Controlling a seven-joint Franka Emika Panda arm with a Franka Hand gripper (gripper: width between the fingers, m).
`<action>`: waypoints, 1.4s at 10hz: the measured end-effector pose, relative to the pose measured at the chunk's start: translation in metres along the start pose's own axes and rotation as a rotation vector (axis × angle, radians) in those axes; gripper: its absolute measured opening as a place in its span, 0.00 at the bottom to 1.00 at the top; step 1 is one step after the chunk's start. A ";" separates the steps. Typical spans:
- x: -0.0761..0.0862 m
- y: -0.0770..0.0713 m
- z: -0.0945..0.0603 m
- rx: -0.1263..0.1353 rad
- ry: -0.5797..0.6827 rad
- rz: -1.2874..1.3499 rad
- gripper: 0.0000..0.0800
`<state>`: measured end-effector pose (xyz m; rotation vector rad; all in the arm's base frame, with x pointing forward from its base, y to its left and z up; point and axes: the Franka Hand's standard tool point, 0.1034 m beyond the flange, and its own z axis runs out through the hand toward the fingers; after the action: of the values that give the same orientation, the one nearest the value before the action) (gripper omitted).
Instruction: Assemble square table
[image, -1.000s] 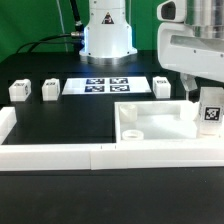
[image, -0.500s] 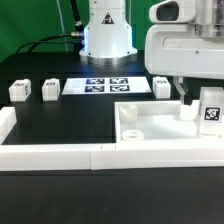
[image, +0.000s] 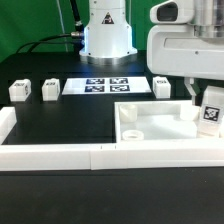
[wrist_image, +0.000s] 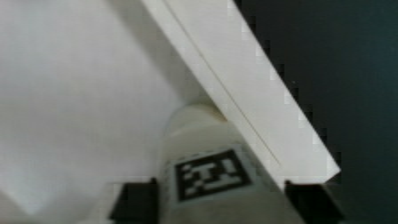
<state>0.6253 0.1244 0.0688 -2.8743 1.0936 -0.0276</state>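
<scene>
The square tabletop (image: 150, 128) lay flat on the black table (image: 70, 120), toward the near side and on the exterior view's right. Its raised rim faced up, and a round hole showed in its near left corner. One tagged leg (image: 211, 111) stood in the tabletop's near right corner, close against the rim, with its black-and-white tag facing the camera. Whether its foot rested on the tray floor could not be told.

The gripper (image: 203, 99) reached down over that leg. In the wrist view the leg (wrist_image: 214, 165) filled the space between the two dark fingers (wrist_image: 128, 202), and the pads lay against its two sides, so the gripper (wrist_image: 217, 203) was clamped on it. The tabletop's rim (wrist_image: 240, 85) ran slantwise just behind the leg in that view.

The other three legs lay apart from the tabletop on the far side of the table. Two sat well to the exterior view's left, the outer left leg (image: 19, 91) and the inner left leg (image: 50, 91) beside it. The third leg (image: 162, 86) lay just beyond the tabletop's far edge.

The marker board (image: 108, 86) lay flat between the inner left leg and the third leg. The arm's white base (image: 107, 32) rose behind it. The low white border wall (image: 70, 156) ran along the near edge of the table and turned back at the left.
</scene>
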 end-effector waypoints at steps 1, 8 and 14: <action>0.000 0.000 0.000 0.002 -0.002 0.085 0.37; 0.005 0.001 0.002 0.082 -0.091 0.848 0.37; 0.004 0.001 0.001 0.096 -0.066 0.427 0.78</action>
<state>0.6283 0.1212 0.0673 -2.4816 1.6146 0.0349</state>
